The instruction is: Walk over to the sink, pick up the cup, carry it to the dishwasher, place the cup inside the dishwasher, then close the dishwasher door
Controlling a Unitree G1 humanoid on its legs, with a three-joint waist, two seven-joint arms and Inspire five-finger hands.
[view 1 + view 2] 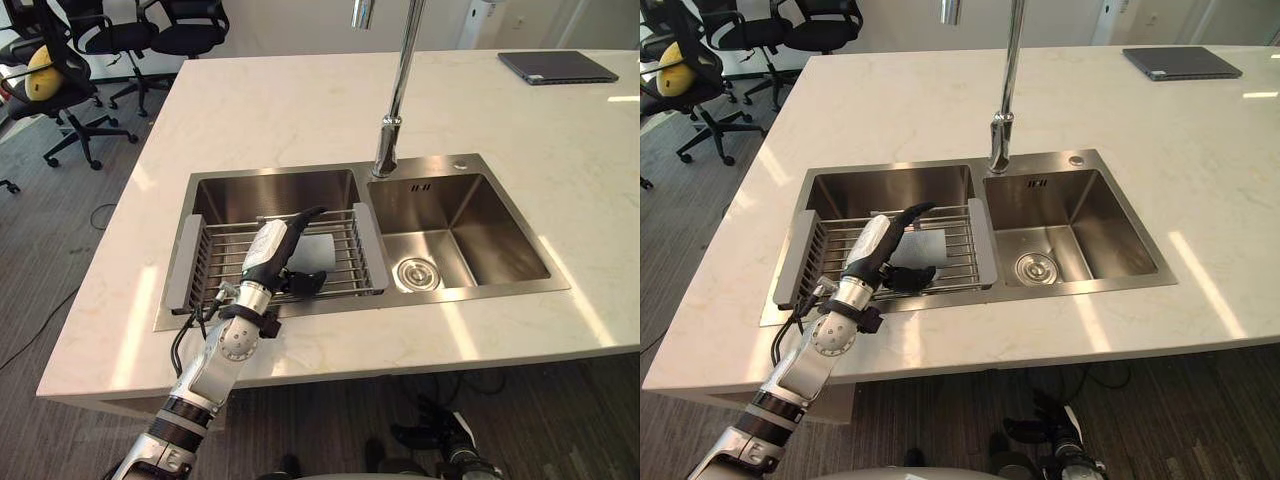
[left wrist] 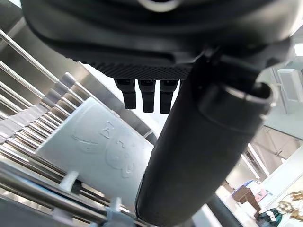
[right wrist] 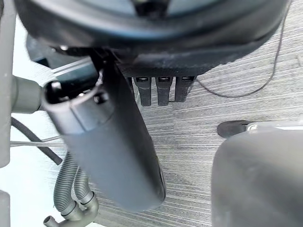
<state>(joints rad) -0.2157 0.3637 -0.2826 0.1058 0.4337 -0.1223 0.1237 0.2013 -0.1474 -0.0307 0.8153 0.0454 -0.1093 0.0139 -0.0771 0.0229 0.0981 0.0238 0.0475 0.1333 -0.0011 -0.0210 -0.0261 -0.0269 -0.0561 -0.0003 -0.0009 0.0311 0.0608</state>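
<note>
A: White cup [image 1: 320,250] lying on its side on the wire rack [image 1: 190,265], in the left basin of the sink [image 1: 480,225].
B: The left hand [image 1: 268,248]?
A: Over the cup, fingers straight, thumb spread apart on the near side. It isn't clamped.
B: The right hand [image 3: 156,28]?
A: Hanging above the grey floor [image 3: 236,85], fingers relaxed, holding nothing.

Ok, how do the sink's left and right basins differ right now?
The left basin is spanned by a wire rack carrying the cup, with the left hand over it; the right basin has no rack. The right basin's drain shows; no drain shows in the left basin. Both are stainless steel in one pale counter.
</note>
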